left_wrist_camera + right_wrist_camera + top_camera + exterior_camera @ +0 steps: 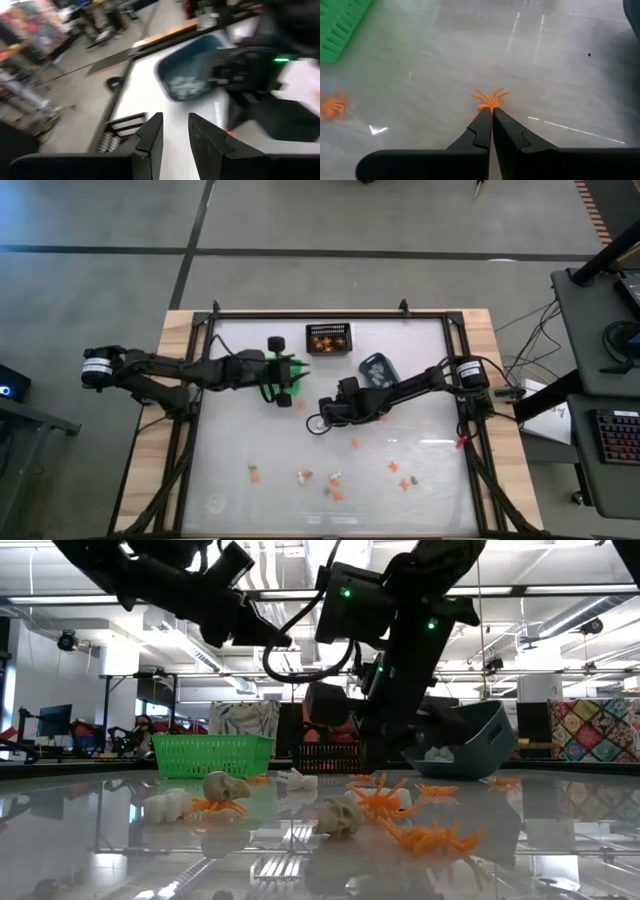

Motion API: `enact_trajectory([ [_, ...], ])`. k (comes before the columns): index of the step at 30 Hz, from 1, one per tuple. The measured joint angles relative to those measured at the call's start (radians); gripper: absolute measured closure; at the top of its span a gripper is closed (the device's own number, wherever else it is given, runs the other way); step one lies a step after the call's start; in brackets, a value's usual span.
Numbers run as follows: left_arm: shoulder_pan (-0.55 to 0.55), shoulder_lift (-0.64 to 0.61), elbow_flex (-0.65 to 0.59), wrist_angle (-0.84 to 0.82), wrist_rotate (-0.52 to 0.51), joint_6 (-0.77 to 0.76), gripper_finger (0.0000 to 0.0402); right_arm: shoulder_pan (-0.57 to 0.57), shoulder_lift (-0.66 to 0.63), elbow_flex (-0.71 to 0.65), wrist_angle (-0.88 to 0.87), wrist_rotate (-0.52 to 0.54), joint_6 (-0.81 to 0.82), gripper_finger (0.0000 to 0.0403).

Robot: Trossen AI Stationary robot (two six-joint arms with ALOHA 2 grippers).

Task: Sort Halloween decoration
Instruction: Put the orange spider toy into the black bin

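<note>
- Orange spider (490, 99) is pinched at the tips of the right gripper (491, 112), fingers clenched together on it, above the glossy worktop (420, 420) near its middle.
- Right gripper in the high view (328, 412) sits mid-worktop, its arm reaching in from the right edge.
- Left gripper (296, 366) hovers at the green basket (272, 376), left of centre toward the far edge; fingers (152, 135) stand a little apart with nothing seen between them.
- Black mesh bin (328, 338) stands at the far edge, middle, with orange pieces inside.
- Blue-grey bin (378, 369) lies just right of centre, tilted, white pieces (436, 753) in it; the right arm passes beside it.
- Rest of the Halloween decoration (335, 479) is scattered along the near edge: orange, white and tan trinkets, loosely spread from left of centre to right of centre.
- Low view shows two tan skulls (226, 786), white bone-like pieces (297, 780) and several orange spiders (432, 837) lying flat on the worktop.
- One more orange spider (332, 105) lies on the worktop near the green basket in the right wrist view.
</note>
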Motion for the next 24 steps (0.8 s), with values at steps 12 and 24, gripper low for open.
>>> enact_trajectory([
  [12,0.002,-0.001,0.000,-0.002,-0.011,0.004,0.0327,0.000,-0.009,0.000,0.000,0.003,-0.023,0.0394],
  [24,0.002,-0.068,0.000,-0.006,0.009,-0.005,0.0327,-0.044,-0.221,0.001,-0.196,-0.120,-0.133,0.0394],
])
